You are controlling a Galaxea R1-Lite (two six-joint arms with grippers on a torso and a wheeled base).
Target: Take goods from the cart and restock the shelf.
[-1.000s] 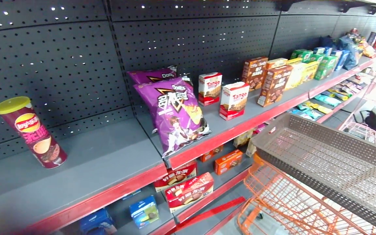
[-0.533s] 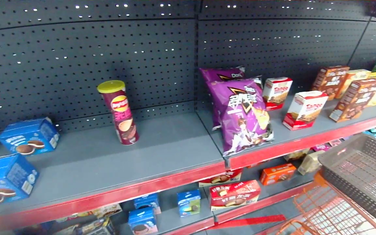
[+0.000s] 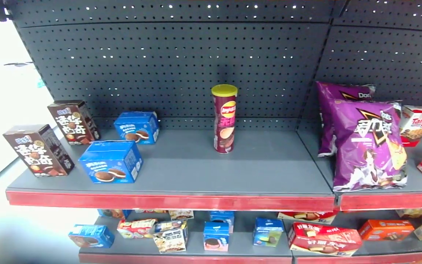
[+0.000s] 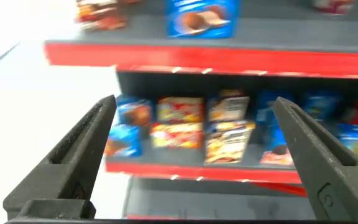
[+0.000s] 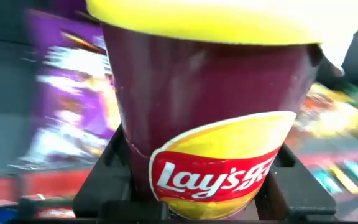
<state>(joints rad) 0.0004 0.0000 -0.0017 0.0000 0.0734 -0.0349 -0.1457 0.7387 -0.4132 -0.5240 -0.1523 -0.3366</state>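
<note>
A maroon chip can [image 3: 225, 119] with a yellow lid stands upright near the middle of the grey shelf [image 3: 181, 172], close to the black pegboard. My right gripper [image 5: 204, 186] is shut on a second maroon chip can [image 5: 210, 124] of the same kind, its yellow lid toward the camera, with purple bags blurred behind it. My left gripper [image 4: 194, 143] is open with nothing between its fingers, facing the red shelf edge [image 4: 210, 62] and the lower shelf's boxes.
Two purple chip bags [image 3: 365, 143] lean at the shelf's right, with red-and-white wafer boxes [image 3: 418, 124] beyond. Blue cookie boxes [image 3: 111, 161] and brown boxes [image 3: 39, 150] stand at the left. Bare grey shelf lies around the standing can. The lower shelf [image 3: 233, 253] holds several small boxes.
The head camera has swung left: the cart has left the picture and the shelf's left end with blue and brown boxes has come in. The shelf goods themselves have not moved.
</note>
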